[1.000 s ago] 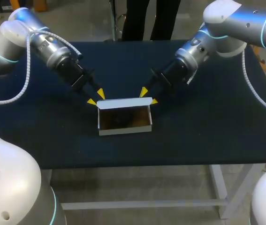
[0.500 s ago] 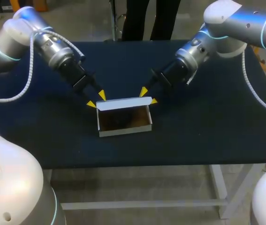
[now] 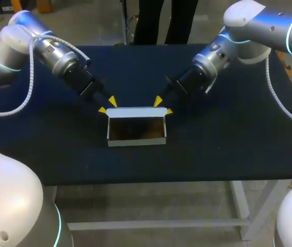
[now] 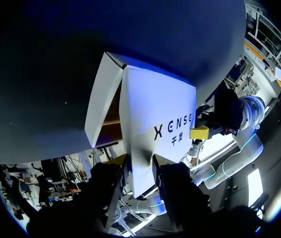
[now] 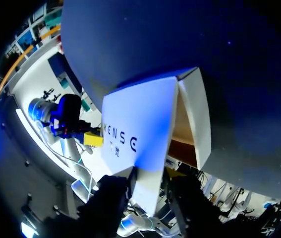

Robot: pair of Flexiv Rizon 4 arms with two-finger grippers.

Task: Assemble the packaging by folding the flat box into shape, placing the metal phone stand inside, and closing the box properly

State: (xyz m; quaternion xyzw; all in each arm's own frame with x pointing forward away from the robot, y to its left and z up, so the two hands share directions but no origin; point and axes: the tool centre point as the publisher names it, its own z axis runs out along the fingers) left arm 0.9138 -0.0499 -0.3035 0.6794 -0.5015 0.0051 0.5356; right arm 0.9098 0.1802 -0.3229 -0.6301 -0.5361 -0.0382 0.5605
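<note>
Left gripper (image 3: 107, 105): at the left end of the lid, by the box's back-left corner. The left wrist view shows the card running into it, but I cannot tell whether it pinches the card or only straddles it.
Right gripper (image 3: 163, 104): mirrors this at the lid's other end, by the back-right corner. Its grip cannot be told either.
Lid (image 3: 135, 111): a white flap spanning the gap between the 2 grippers, raised from the box's far wall, printed face toward them.
Box (image 3: 137, 140): just ahead of and below both grippers, folded into shape, open on top and resting flat. The inside is dark brown, and the phone stand cannot be made out there.
Step in hand: by the look of it, bringing the lid over to close the box.
Doing it well: the 2 ends of the lid should probably travel together so the card does not twist. Swinging it round its hinge line is better than shoving it forward, because a light box is likely to slide. The stand should be confirmed inside first.
Risk: uneven pressure could crease a corner or tip the box.
Table (image 3: 228, 149): dark blue cloth, with the box near its middle, well apart from every edge.
Room: the left arm (image 3: 37, 46) and the right arm (image 3: 248, 36) slant in from the 2 far corners, coming near each other only at the lid.
</note>
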